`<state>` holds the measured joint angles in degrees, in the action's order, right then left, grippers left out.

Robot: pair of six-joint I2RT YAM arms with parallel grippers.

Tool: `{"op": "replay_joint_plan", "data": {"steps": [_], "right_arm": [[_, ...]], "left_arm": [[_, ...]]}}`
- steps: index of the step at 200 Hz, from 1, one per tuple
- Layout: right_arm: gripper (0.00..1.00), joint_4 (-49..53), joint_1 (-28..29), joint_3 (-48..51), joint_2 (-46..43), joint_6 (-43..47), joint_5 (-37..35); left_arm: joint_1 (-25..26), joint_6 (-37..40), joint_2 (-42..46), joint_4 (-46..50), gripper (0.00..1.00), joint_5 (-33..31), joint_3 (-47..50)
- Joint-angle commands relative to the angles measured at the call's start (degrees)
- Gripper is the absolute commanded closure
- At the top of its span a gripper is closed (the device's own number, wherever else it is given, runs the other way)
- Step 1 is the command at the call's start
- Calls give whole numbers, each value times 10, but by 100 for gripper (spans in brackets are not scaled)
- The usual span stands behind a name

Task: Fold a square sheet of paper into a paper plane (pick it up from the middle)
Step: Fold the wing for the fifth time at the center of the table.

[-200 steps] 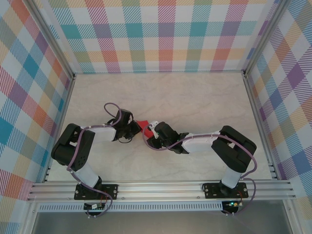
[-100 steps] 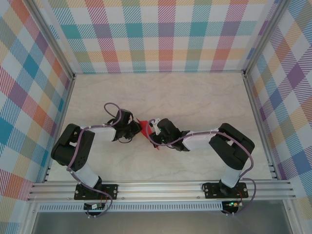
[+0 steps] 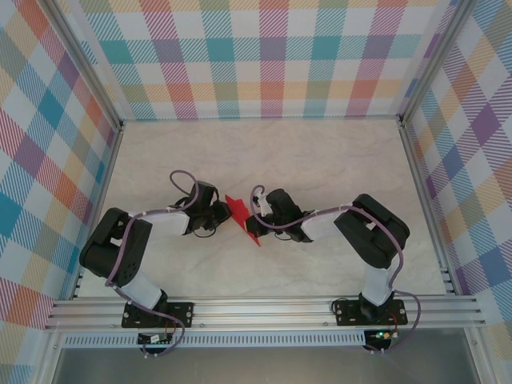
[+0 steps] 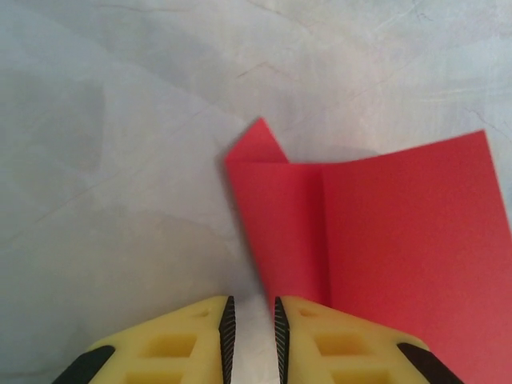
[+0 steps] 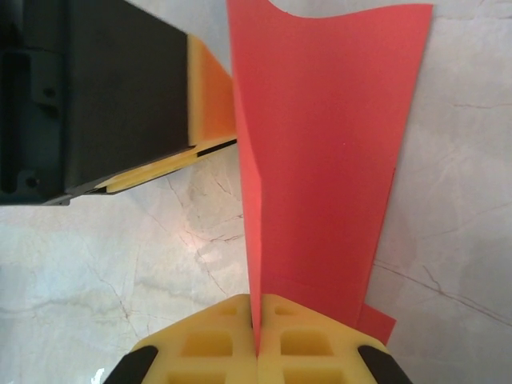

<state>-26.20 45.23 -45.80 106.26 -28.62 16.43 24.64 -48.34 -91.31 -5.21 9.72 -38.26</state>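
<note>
Red and partly folded, the square sheet of paper (image 5: 320,144) sits at the middle of the table (image 3: 336,152), bowing where it is unsupported. The right gripper (image 5: 258,328) pinches one edge of it, fingertips pressed together. The left gripper (image 4: 251,328), just beside the sheet, shows a narrow slit between its jaws with no paper in it. With one thin pinch, the sheet could swivel and skew its crease. The left jaws might also crumple the loose corner. Toward the table's far and side edges the surface gives ample room, but mid-table the wrists crowd each other.
</note>
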Motion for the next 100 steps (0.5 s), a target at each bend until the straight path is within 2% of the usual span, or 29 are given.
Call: {"op": "replay_joint_plan", "data": {"steps": [1, 41, 70, 100], "right_arm": [[96, -18, -11, -5, 18, -26, 53], [94, -25, -26, -16, 39, -41, 103], [89, -34, -32, -19, 49, -48, 125], [91, -34, -37, -26, 56, -53, 140]], "left_arm": [[6, 13, 36, 35, 76, -23, 16], [5, 19, 68, 1, 75, -9, 37], [6, 27, 78, -35, 75, 20, 42], [6, 27, 77, -88, 75, 63, 51]]}}
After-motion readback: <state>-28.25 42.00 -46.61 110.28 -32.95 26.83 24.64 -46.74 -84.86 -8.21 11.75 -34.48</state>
